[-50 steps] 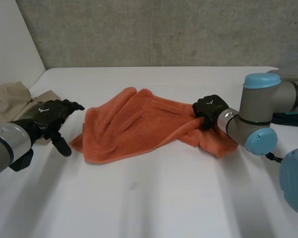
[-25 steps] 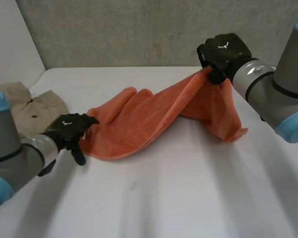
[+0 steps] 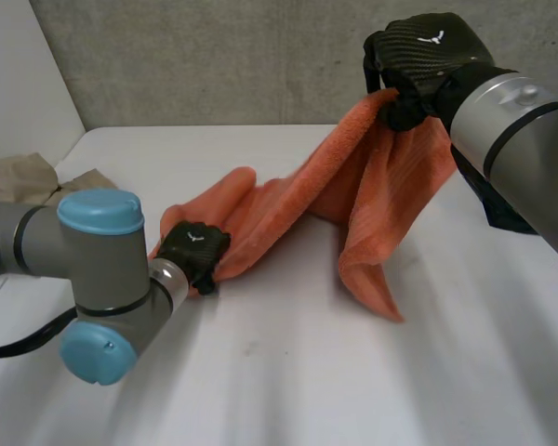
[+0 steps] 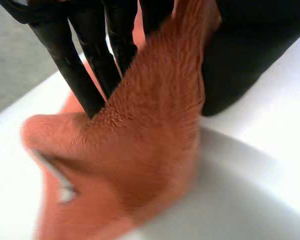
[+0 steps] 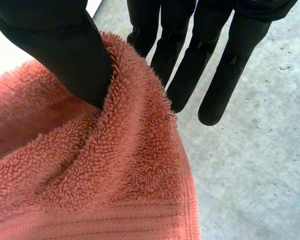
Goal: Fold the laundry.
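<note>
White table point(image 3: 288, 372) held towel point(image 3: 288, 200) running seven to one o'clock; left hand point(image 3: 193, 249) pinched low end; right hand point(image 3: 428, 56) clamped high end.

The towel point(image 3: 288, 200) has been lifted higher by the right hand point(image 3: 418, 56) (one fold now hangs). Its low end has been taken by the left hand point(image 3: 193, 249).

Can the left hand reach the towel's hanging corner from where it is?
Likely yes: bare table lies between the left hand and that corner, though it grips the low end of the towel.
</note>
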`<state>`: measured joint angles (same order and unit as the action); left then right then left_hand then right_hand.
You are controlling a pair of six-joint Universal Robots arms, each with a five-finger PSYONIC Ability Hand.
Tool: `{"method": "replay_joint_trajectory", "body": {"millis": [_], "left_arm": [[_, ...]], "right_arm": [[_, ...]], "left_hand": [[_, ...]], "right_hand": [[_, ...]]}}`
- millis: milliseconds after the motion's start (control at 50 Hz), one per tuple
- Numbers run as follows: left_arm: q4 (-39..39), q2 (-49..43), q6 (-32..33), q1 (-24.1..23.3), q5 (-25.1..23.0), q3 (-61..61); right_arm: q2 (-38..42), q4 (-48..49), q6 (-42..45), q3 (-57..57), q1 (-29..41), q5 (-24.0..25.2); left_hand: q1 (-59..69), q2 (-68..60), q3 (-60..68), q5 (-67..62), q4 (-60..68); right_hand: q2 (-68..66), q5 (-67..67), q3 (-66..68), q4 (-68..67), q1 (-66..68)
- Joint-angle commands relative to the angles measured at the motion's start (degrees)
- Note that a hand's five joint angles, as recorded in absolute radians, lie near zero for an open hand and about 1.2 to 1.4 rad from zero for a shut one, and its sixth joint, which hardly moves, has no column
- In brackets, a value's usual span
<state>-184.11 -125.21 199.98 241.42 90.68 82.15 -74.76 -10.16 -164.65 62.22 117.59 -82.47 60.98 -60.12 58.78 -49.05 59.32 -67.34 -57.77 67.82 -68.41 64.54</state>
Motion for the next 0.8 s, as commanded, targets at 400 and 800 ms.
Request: {"method": "replay_joint_trajectory", "body": {"millis": [400,800], "left_arm": [[11.5,12.1,11.7,15.7,-7.6,-9.1],[-6.8,0.1,-4.4,14.2,-2.7,-56.8]], "right_arm": [[7.2,4.1,38.9,14.7,-4.6,1.3],[23.0,43.8,17.1,-22.4,-5.6,-14.3]], "left_hand": [[19.0,-19.9,21.2,-20.9,20.7],[19.0,-19.9,21.2,-20.9,20.7]], "right_hand": [[-12.7,-12.2,12.2,-11.6,15.5],[-12.7,-12.2,12.2,-11.6,15.5]]}}
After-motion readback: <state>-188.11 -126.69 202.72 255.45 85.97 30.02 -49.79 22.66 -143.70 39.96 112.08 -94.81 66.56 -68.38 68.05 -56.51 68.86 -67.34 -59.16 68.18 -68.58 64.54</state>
